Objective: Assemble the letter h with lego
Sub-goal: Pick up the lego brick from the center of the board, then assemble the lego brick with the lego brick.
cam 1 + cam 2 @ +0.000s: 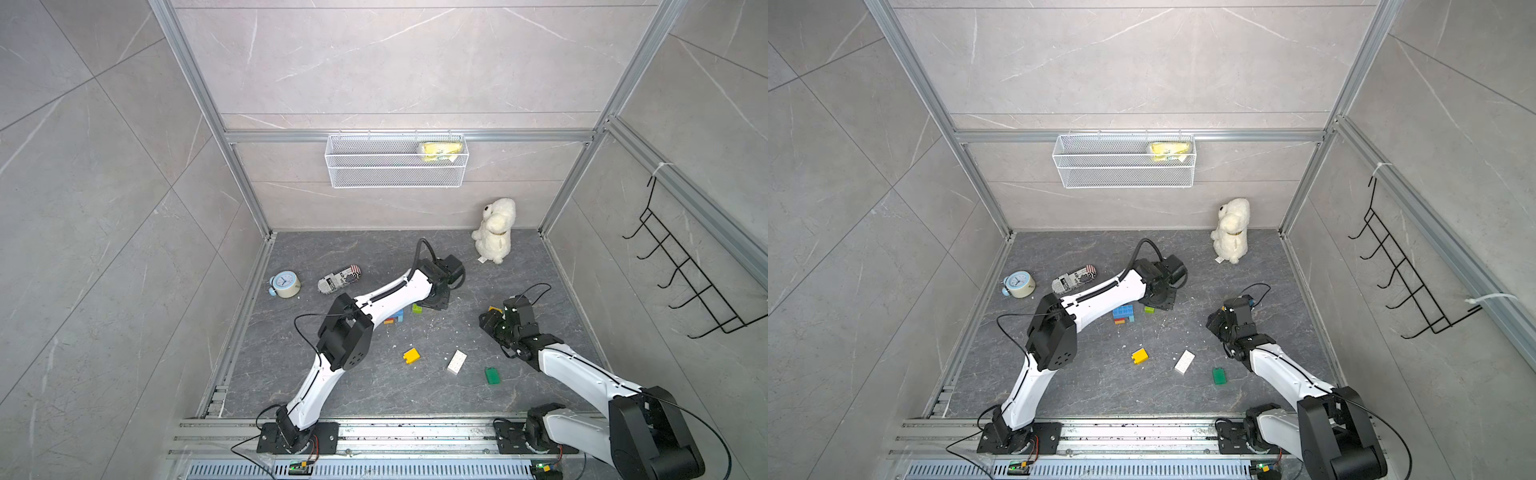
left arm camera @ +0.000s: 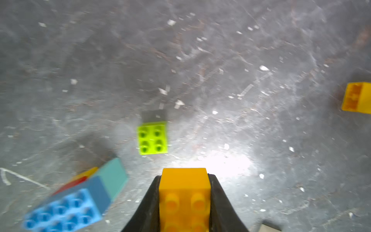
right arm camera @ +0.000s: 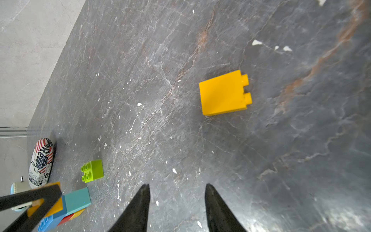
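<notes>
Shows the left gripper (image 2: 184, 175) clamped narrowly on a yellow brick (image 2: 184, 200), studs facing the wrist camera, over the dark floor (image 1: 395, 395) at mid-scene. Places a lime brick (image 2: 152, 138) just to its left and a blue-topped stack (image 1: 1122, 311) of bricks further left, both resting on the floor. Shows the right gripper (image 3: 177, 184) with jaws spread and empty, near a second yellow brick (image 3: 223, 93) lying on its side at the right. Locates a third yellow brick (image 1: 411, 356), a white brick (image 1: 456, 361) and a green brick (image 1: 492, 375) nearer, apart from one another.
</notes>
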Available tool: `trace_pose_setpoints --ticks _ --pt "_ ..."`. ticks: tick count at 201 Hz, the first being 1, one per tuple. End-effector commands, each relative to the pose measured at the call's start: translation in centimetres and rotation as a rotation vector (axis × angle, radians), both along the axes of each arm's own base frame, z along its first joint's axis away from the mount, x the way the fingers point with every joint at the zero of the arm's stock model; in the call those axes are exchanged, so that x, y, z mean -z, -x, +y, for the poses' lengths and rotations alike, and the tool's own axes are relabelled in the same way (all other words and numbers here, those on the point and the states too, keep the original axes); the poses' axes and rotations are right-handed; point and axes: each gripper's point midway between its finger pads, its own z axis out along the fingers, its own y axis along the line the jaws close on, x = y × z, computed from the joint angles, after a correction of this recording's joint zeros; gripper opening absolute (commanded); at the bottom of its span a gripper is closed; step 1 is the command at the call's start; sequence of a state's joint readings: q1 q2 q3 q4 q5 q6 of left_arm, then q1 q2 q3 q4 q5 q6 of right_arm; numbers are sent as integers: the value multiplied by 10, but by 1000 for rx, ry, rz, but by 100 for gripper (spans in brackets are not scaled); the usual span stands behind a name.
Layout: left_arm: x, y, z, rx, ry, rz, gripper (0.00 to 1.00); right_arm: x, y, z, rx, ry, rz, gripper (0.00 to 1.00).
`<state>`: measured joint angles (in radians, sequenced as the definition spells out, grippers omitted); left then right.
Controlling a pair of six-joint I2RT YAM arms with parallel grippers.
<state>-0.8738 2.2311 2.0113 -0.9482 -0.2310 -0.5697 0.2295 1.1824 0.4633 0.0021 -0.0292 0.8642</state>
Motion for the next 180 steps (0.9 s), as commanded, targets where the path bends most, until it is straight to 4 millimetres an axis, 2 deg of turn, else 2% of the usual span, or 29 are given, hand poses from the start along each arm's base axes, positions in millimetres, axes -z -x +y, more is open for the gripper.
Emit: trace_pose_setpoints --ticks 1,17,62,104,180 --pt "3 -12 20 26 -25 2 0 3 -1 4 -35 -6 -2 47" --pt "10 -19 26 15 -7 18 0 4 -1 7 -47 -12 -1 47" --pt "20 -26 22 22 32 34 0 3 -3 10 -62 -19 -2 47" --pt "30 -24 15 21 72 66 0 5 -4 12 -71 -22 5 47" --pt "53 -18 20 10 43 105 0 7 -4 13 -75 -21 10 47"
